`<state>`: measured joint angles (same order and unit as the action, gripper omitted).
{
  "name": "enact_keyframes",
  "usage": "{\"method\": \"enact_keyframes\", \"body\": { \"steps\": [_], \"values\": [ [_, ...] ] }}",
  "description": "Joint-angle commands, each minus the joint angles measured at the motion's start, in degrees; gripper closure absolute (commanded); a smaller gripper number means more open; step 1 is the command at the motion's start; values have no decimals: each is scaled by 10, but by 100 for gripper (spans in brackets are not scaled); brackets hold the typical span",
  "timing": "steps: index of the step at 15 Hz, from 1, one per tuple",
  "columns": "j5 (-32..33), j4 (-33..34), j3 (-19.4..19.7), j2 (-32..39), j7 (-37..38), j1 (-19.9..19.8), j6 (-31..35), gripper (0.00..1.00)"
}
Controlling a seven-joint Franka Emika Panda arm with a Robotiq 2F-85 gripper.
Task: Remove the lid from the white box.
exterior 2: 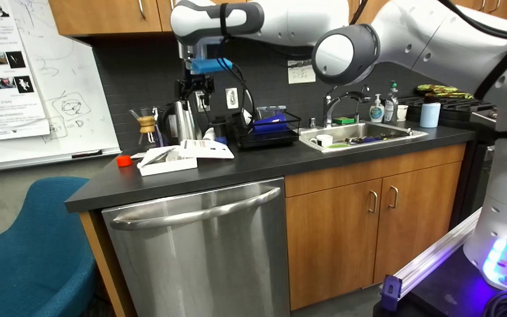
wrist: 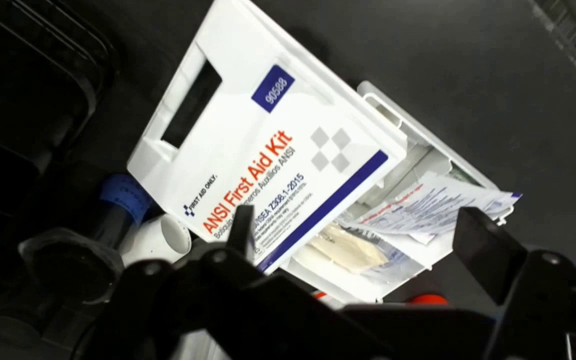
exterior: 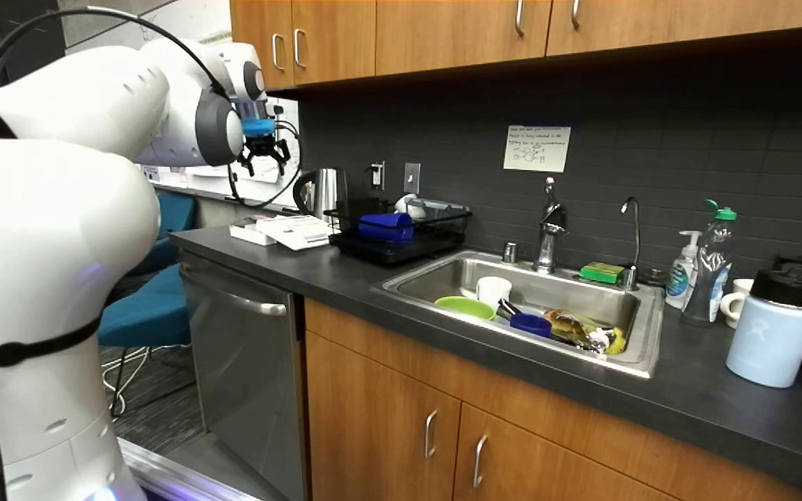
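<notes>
The dark bench [wrist: 443, 60] is seen beneath the end effector [wrist: 357, 227], whose fingers [wrist: 485, 250] are held apart. In the wrist view, the First Aid Kit lid [wrist: 263, 145] is seen to its left, overlapping the white box [wrist: 338, 281], framed between the fingers.

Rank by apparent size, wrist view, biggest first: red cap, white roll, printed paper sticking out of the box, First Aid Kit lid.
1. First Aid Kit lid, by far
2. printed paper
3. white roll
4. red cap, partly hidden, so judged on its visible part
</notes>
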<state>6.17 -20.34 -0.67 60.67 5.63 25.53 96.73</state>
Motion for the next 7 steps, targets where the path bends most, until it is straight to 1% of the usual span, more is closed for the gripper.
{"method": "enact_keyframes", "body": {
  "steps": [1, 3, 4, 5, 7],
  "values": [
    [10, -27, 9, -54, -29, 10, -120, 0],
    [18, -22, 13, -68, -29, 15, -172, 0],
    [20, -18, 13, -74, -33, 17, -186, 0],
    [11, -10, 5, -52, -20, 11, -151, 0],
    [14, -11, 5, -64, -21, 14, -171, 0]
  ]
}}
